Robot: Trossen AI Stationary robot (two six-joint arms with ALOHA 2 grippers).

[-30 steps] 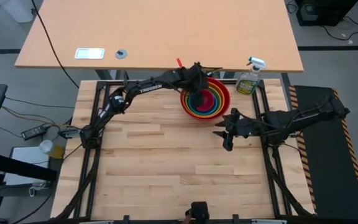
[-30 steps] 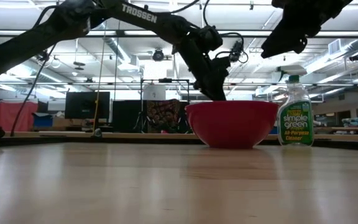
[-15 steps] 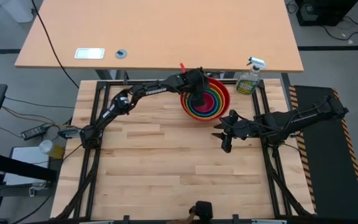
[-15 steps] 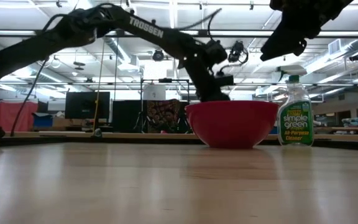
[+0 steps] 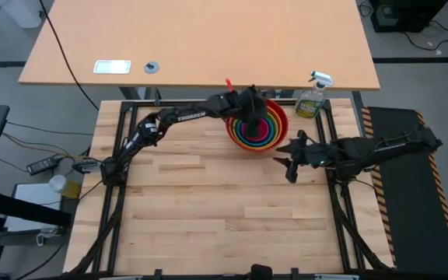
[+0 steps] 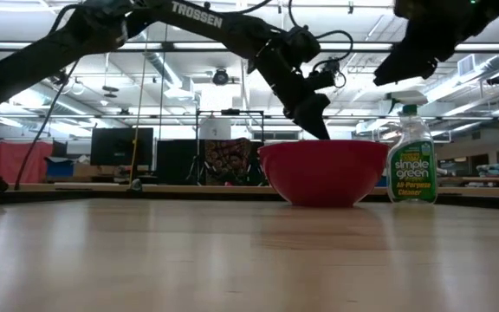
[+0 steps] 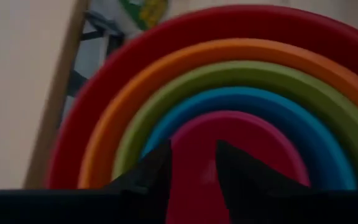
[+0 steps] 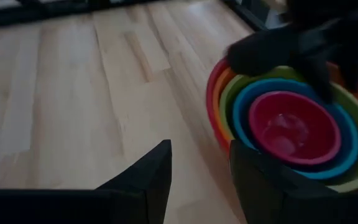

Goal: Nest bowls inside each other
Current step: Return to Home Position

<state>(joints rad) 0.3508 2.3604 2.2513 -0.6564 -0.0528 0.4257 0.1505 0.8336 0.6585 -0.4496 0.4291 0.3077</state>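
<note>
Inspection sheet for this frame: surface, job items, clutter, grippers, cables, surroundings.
Surface: wooden table, no spills seen.
Job's things: five bowls nested in one stack, red outermost, pink innermost, near the table's far edge.
Clutter: spray bottle beside the stack, apart from it.
Grippers: left gripper open over the stack; right gripper open, beside the stack above the table.
Cables: cords on the floor left of the table.
Surroundings: tan desk behind.

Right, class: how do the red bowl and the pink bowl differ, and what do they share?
The red bowl is the largest; the pink bowl is the smallest. The red bowl sits outermost on the table; the pink bowl lies innermost, inside the blue bowl. Both are round, glossy and upright in one stack.
</note>
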